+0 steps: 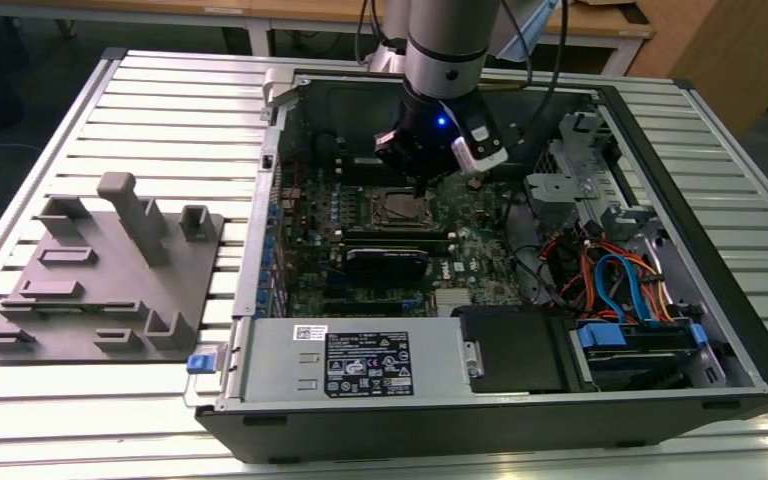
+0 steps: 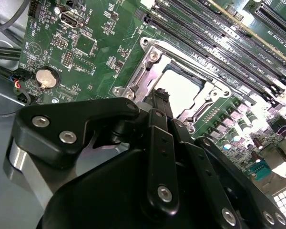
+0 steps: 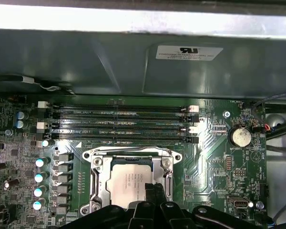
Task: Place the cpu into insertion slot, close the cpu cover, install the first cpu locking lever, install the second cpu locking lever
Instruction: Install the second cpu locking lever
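Observation:
The cpu (image 3: 131,179) lies flat in its socket on the green motherboard, dull silver top up; it also appears in the second wrist view (image 2: 181,90) and the exterior view (image 1: 391,207). The cpu cover (image 3: 98,174), a silvery frame (image 2: 142,78), lies down around the chip. My gripper (image 3: 152,190) hangs just above the socket's edge, its black fingers (image 2: 158,102) pressed together with nothing between them. In the exterior view the gripper (image 1: 422,187) is right over the socket. I cannot tell how the locking levers sit.
The open computer case holds memory slots (image 3: 124,121) beside the socket, a coin battery (image 3: 240,137), a black card (image 1: 384,262), a power supply (image 1: 344,360) and coloured cables (image 1: 618,285). The case wall (image 3: 133,62) rises behind the slots. A grey fixture plate (image 1: 104,270) lies outside.

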### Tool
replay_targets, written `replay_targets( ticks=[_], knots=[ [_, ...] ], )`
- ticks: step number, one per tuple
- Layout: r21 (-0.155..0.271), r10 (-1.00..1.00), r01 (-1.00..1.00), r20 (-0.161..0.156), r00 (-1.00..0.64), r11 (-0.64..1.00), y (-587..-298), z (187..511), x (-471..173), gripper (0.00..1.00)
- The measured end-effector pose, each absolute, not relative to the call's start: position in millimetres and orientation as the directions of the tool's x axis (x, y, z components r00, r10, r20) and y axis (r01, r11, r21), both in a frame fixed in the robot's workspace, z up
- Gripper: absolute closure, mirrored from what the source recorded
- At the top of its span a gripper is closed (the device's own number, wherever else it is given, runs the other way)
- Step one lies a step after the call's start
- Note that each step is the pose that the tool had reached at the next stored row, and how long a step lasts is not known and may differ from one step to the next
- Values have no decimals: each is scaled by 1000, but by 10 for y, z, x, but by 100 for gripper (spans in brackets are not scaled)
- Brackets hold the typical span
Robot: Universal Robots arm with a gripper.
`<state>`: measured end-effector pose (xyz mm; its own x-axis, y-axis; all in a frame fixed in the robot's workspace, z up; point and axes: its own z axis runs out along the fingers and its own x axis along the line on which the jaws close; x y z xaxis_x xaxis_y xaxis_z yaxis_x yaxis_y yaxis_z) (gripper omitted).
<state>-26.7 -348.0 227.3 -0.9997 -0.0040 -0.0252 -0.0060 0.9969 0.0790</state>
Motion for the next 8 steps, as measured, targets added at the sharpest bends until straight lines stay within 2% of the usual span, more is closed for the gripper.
replay_targets(
  ticks=[8],
  knots=[
    [79, -4, -6, -25, -1000, 997, -3480, 2345, -267, 89]
  ],
)
